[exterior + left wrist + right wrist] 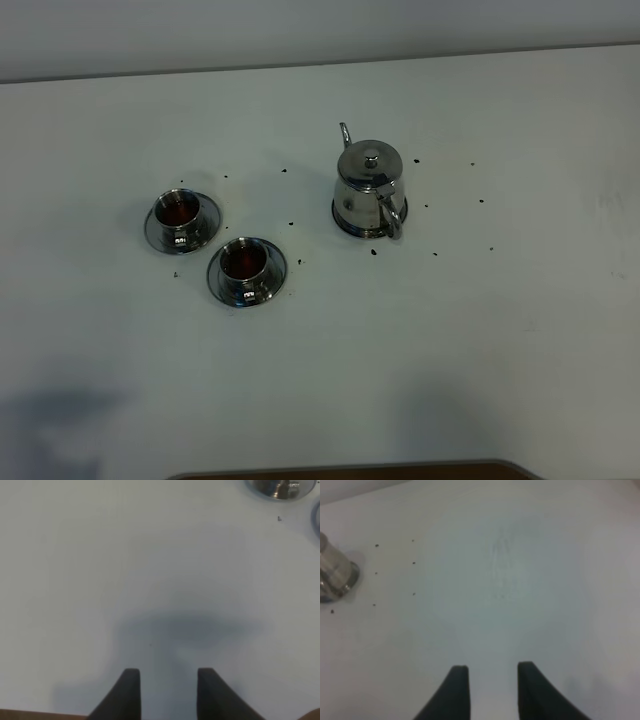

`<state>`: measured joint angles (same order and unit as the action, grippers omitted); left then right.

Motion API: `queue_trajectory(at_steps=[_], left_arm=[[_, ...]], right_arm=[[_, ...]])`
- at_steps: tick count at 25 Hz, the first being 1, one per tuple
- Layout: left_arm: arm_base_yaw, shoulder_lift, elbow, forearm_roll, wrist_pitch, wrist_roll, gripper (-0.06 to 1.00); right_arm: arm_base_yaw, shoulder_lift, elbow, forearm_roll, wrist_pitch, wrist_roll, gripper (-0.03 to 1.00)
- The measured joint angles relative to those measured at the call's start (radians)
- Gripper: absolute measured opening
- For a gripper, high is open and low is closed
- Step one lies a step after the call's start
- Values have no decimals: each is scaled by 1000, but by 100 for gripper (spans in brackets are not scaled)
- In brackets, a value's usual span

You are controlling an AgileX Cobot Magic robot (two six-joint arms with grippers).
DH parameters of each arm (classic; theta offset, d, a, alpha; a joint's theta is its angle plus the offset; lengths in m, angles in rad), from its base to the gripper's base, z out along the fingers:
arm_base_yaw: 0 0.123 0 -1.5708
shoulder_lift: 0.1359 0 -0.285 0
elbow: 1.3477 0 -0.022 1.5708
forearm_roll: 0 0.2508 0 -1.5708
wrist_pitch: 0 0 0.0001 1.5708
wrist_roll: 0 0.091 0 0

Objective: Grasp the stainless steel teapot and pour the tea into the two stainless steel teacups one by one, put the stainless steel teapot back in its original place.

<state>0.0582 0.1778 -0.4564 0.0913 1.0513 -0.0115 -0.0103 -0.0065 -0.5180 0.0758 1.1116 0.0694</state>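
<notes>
— Exterior high view: where's the stainless steel teapot (pixel 368 188)?
— Right of both teacups (pixel 214 240), on the table (pixel 345 222).
— Grippers?
— Left gripper (pixel 167 680) and right gripper (pixel 491 677) both parted, holding nothing; approach the handle (pixel 392 216) squarely.

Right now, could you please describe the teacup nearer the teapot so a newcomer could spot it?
On the white table, find the stainless steel teapot, the largest vessel. Two saucered cups sit to its left in the high view. Yours is the nearer teacup, closer to the table's front edge than the other teacup.
</notes>
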Motion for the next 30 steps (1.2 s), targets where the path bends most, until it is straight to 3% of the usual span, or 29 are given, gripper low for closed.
queue_trajectory(at_steps=[30], left_arm=[[0,0,0,0,0,-1,32]], right_arm=[[0,0,0,0,0,0,24]])
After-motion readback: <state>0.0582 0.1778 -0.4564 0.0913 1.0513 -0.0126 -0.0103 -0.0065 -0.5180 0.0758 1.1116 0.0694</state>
